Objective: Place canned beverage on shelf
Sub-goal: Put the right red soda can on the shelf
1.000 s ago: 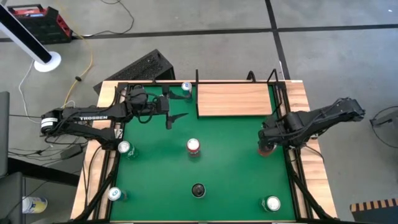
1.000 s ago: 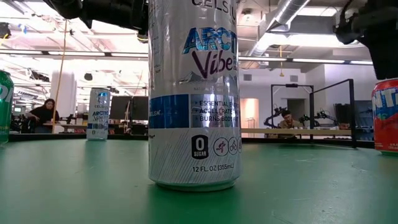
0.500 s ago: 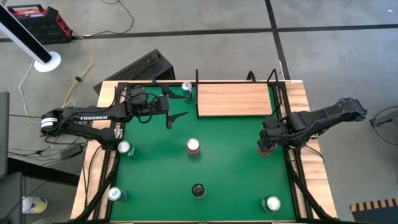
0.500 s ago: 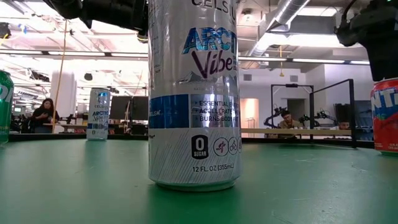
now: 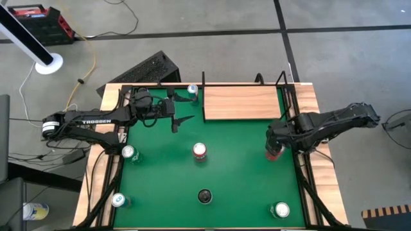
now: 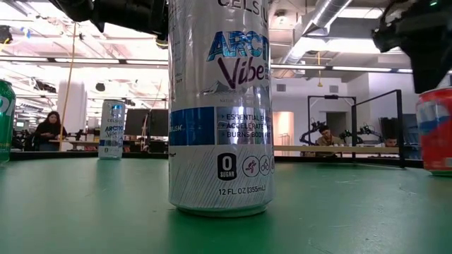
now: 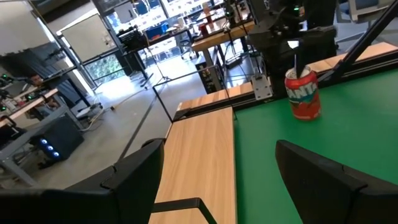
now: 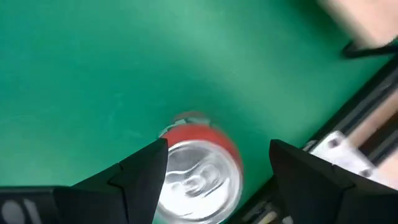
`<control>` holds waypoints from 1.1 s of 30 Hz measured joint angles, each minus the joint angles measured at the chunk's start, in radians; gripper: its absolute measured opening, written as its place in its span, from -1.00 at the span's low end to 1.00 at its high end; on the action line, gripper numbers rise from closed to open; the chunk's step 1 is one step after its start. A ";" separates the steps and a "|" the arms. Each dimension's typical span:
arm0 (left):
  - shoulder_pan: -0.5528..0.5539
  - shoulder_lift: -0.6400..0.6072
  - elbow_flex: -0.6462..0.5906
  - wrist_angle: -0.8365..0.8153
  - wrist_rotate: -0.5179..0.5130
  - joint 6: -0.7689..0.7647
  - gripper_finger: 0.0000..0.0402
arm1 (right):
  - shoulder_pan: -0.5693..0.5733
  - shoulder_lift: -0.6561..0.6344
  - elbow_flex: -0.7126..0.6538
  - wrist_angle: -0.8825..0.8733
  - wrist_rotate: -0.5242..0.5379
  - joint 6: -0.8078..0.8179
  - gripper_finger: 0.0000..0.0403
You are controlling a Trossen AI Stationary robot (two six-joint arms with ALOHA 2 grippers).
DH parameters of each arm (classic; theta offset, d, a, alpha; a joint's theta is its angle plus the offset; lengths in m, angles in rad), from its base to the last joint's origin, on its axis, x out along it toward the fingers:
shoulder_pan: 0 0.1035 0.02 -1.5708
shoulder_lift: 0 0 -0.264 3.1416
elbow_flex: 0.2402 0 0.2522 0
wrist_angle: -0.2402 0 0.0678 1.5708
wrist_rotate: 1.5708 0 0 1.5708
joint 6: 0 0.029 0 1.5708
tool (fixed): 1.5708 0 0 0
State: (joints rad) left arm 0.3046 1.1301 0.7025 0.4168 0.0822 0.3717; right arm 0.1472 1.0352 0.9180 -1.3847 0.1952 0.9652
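The red can stands upright on the green surface near its right edge, directly beneath the right pincer, whose open fingers straddle its silver top without touching it; the can's long axis is vertical. The shelf lies just beyond, at the far side. The left pincer waits open at the far left. Readable: "TROSSEN" on the left arm; "ARCTIC Vibe", "0 SUGAR", "12 FL OZ" on the silver can.
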 joint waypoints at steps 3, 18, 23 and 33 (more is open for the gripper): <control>0.000 0.000 0.000 0.000 0.000 0.000 0.47 | -0.058 0.002 0.052 0.003 0.031 -0.057 0.52; 0.000 0.000 0.000 -0.016 -0.016 -0.013 0.47 | -0.141 0.002 0.118 0.206 0.024 -0.322 0.52; 0.000 0.000 0.000 -0.016 -0.016 -0.010 0.47 | -0.140 0.002 0.118 0.233 -0.044 -0.315 0.52; 0.000 0.000 0.000 -0.005 -0.017 0.001 0.47 | -0.128 0.041 0.119 0.201 -0.114 -0.277 0.91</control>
State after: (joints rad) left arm 0.3046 1.1297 0.7025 0.4118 0.0650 0.3729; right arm 0.0189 1.0766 1.0374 -1.1837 0.0808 0.6885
